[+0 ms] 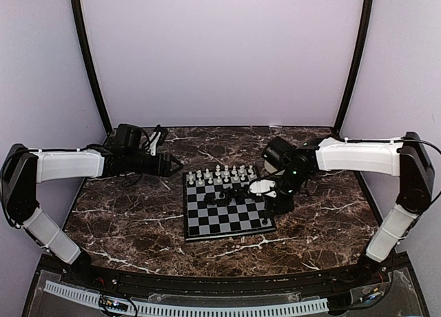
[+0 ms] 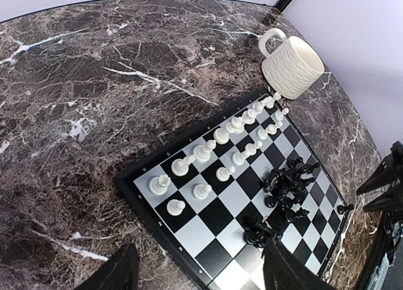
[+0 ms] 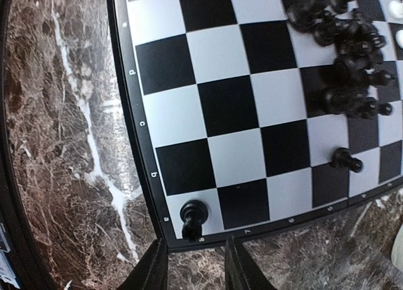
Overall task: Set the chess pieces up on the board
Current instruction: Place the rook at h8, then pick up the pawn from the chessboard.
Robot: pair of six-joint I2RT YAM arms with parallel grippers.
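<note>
board (image 1: 207, 227) lies on the marble tabletop (image 1: 124, 220), between the two arms.

white pieces (image 2: 220, 145): upright, two straight rows along the board's far edge.

black pieces (image 2: 286, 186): not in rows. most lie in a loose heap on the board's middle squares, just on the near side of the white rows. several are tipped on their sides and touch one another. a smaller clump (image 2: 259, 232) sits beside the heap, toward the board's left edge.

lone black piece (image 3: 192, 217): upright on the light corner square at the board's near right corner.

black pawn (image 3: 346, 159): stands by itself close to the board's right edge, apart from both the heap and the lone black piece.

cream mug (image 2: 291, 63): off the board, just beside its far right corner at the end of the white rows. cannot tell whether it touches the border.

right gripper (image 3: 195, 244): low, just outside the board's near right corner. fingers are parted by a narrow gap with nothing between them. the tips sit just beside the lone black piece, which lies in line with the gap.

left gripper (image 2: 200, 255): hangs above the tabletop off the board's far left corner, its camera looking down across the board. fingers spread wide, empty.
</note>
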